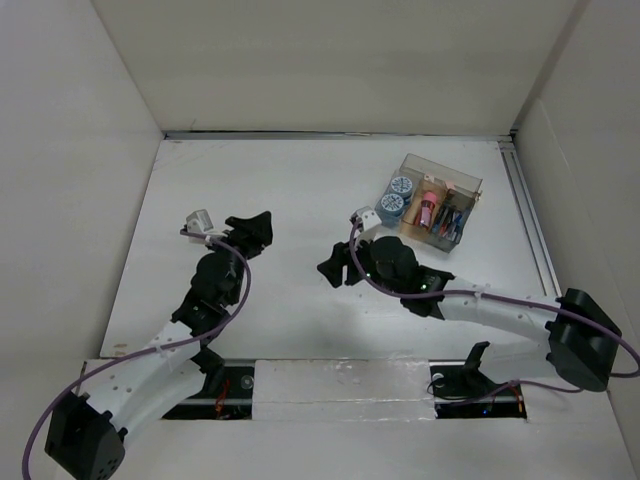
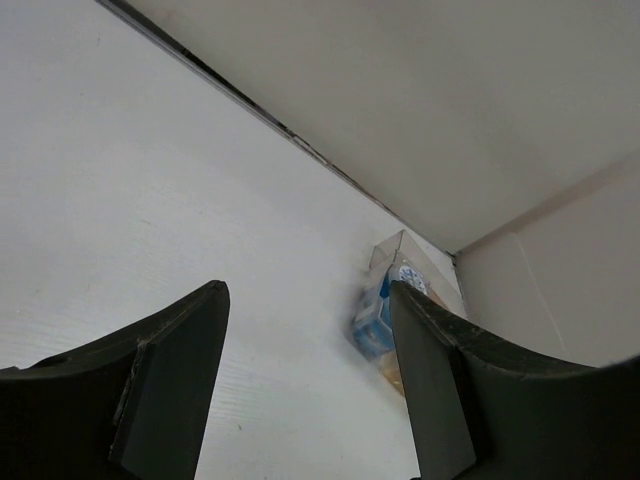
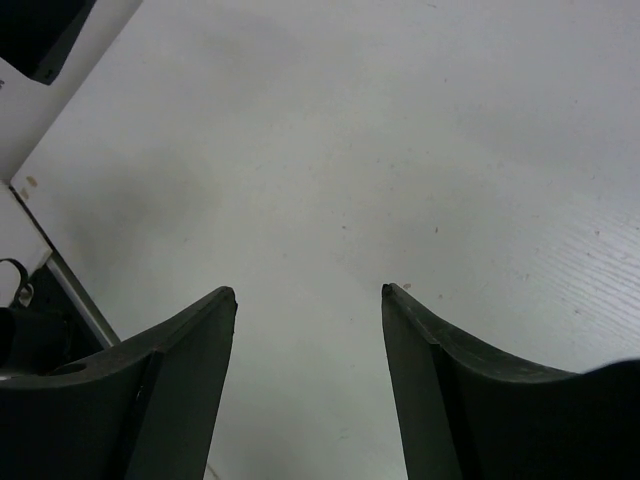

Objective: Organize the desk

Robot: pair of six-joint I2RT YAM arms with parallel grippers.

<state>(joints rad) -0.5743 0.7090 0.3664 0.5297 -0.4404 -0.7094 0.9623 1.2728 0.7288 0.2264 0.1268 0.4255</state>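
desk and both claws, nothing held

the desk [image 1: 290, 190] fills the floor of the walled cell and lies flat; in the top view it appears wider left to right than near to far, and its silvery strip [image 1: 528, 220] runs near-to-far along the right edge. the left gripper [image 1: 258, 228] stands left of centre above bare desk, fingers apart, nothing between them. the right gripper [image 1: 334, 268] stands near centre, fingers apart and empty. the clear organizer box [image 1: 440, 205] sits at the far right, skewed to the desk edges.
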